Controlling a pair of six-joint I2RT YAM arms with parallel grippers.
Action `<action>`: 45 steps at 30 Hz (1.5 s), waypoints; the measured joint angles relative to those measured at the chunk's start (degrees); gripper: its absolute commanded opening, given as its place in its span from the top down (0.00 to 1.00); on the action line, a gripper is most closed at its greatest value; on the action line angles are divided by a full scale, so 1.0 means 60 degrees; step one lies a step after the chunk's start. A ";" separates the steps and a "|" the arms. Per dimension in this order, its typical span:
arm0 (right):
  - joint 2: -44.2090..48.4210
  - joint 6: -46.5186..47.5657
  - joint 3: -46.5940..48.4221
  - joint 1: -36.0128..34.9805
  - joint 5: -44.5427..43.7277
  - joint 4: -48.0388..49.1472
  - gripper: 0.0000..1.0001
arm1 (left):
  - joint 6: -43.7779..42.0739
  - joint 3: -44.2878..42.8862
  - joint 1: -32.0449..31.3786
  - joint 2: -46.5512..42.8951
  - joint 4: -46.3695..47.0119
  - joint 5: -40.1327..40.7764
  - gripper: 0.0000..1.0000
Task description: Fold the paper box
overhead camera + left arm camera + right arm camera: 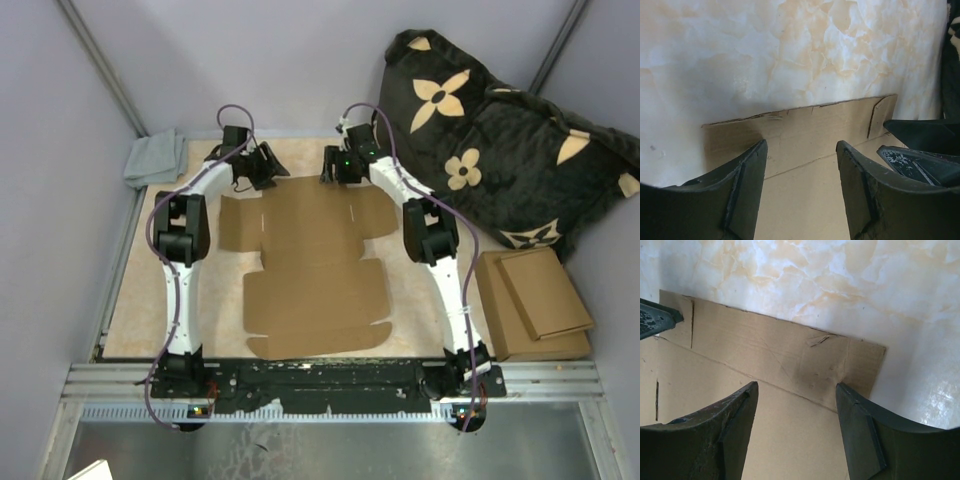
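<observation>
The paper box (pixel 315 270) lies unfolded and flat on the marbled bench (pixel 135 300), between the two arms. Its run of panels goes from the arms' bases toward the far wall, with the side flaps pointing left and right; seen from above it is about as broad as it is long. The left tool (pixel 256 166) and the right tool (pixel 338 165) hover over its far edge strip, each with jaws spread wide and gripping nothing.

One paper box (pixel 315 270), unfolded flat on table (pixel 135 300); left gripper (pixel 260 168) and right gripper (pixel 338 168) at its far edge; grey cloth (pixel 155 158), flowered cushion (pixel 500 140) and cardboard stack (pixel 535 305) off to the sides.
</observation>
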State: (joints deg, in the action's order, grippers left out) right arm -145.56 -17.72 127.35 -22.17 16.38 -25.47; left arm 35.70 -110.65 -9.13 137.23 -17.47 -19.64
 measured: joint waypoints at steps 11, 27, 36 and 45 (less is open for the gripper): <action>0.1869 0.0109 -0.1421 0.0313 -0.0732 -0.1020 0.32 | -0.0710 0.0160 0.0044 -0.1872 -0.1271 0.1184 0.34; 0.5829 0.0273 -0.4790 0.0412 -0.1814 -0.1402 0.32 | -0.2007 -0.1876 0.0055 -0.0856 -0.3446 0.2484 0.37; 0.5861 0.0240 -0.5603 0.0412 -0.1810 -0.1395 0.32 | -0.2091 -0.1876 0.0036 -0.0386 -0.3683 0.2404 0.50; 0.6054 0.0244 -0.5734 0.0412 -0.1814 -0.1341 0.32 | -0.2149 -0.1603 0.0029 -0.0226 -0.3293 0.1942 1.00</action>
State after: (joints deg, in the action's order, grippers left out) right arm -109.23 -16.25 92.95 -19.70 5.50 -33.52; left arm 22.81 -120.27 -8.95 135.87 -37.23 -7.99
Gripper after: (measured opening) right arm 0.683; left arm 0.012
